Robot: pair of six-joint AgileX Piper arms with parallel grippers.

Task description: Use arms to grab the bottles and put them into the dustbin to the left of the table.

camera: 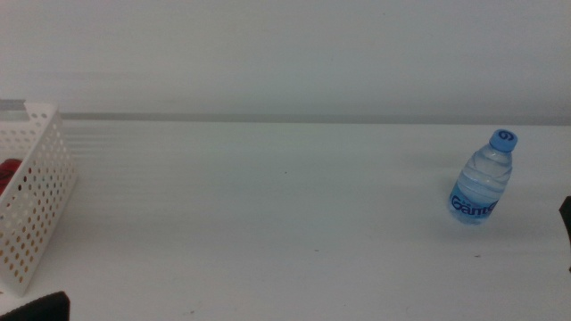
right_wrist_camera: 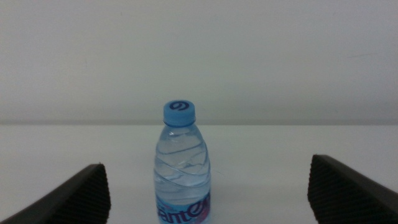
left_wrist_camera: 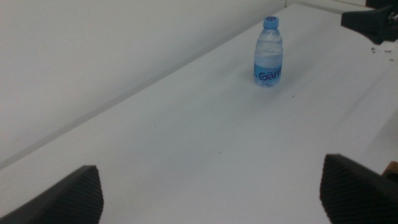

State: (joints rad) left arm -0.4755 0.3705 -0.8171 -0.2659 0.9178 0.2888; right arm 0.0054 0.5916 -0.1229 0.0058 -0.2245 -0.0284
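A small clear water bottle [camera: 482, 178] with a blue cap stands upright on the white table [camera: 285, 214] at the far right. My right gripper [right_wrist_camera: 208, 186] is open and empty. The water bottle [right_wrist_camera: 182, 168] stands a little ahead of it, between the lines of its jaws; only a dark tip [camera: 566, 218] shows in the middle view. My left gripper [left_wrist_camera: 214, 186] is open and empty, far from the water bottle [left_wrist_camera: 268, 53], with a dark corner [camera: 40, 308] at the bottom left. The white perforated dustbin [camera: 36, 196] stands at the left edge. The orange juice bottle is out of view.
Something red [camera: 9, 174] lies inside the dustbin, mostly hidden by its wall. A plain pale wall runs behind the table's far edge. The right arm [left_wrist_camera: 373, 25] shows beyond the bottle in the left wrist view.
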